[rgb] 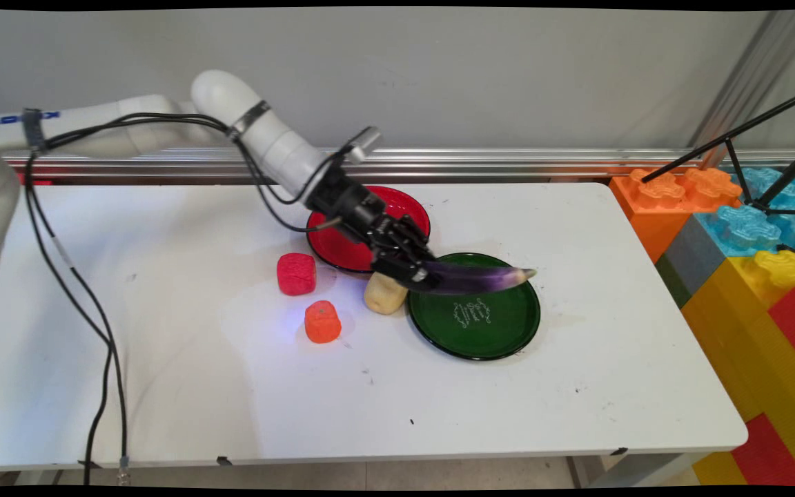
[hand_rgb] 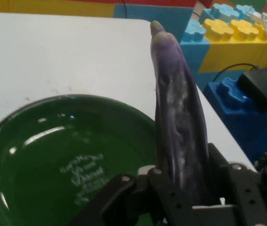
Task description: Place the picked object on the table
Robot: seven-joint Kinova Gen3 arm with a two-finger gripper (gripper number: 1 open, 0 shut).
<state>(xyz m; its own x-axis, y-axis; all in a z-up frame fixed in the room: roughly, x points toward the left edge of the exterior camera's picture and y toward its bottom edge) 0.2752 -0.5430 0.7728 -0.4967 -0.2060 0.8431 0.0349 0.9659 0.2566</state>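
Eggplant (rgb: 475, 278) is what you have in the gripper (rgb: 417, 270) — a long purple one, clamped at its thick end between the black fingers, its body reaching out to the picture's right in the main view and ending in a pale greenish tip. It hangs above the far part of the green plate (rgb: 480, 331), clear of the plate's surface as far as you can see. In the hand view the eggplant (hand_rgb: 179, 122) rises from the gripper (hand_rgb: 190, 188) straight up the frame, with the green plate (hand_rgb: 44, 155) below and left of it, white lettering showing on the glaze. Just beside the gripper in the main view, on the near-left side, you see a yellowish potato-like piece (rgb: 384, 294) on the white table (rgb: 163, 386), close against the green plate's left rim. Behind the gripper lies a red plate (rgb: 342, 241), partly hidden by the hand. Farther left sit a red block-shaped piece (rgb: 296, 273) and, nearer you, an orange piece (rgb: 322, 322), the two apart from each other and from the plates. Beyond the table's right end you have a wall of large toy bricks (rgb: 749, 276) — orange, blue, yellow, red — with a black tripod (rgb: 749, 166) standing over them.
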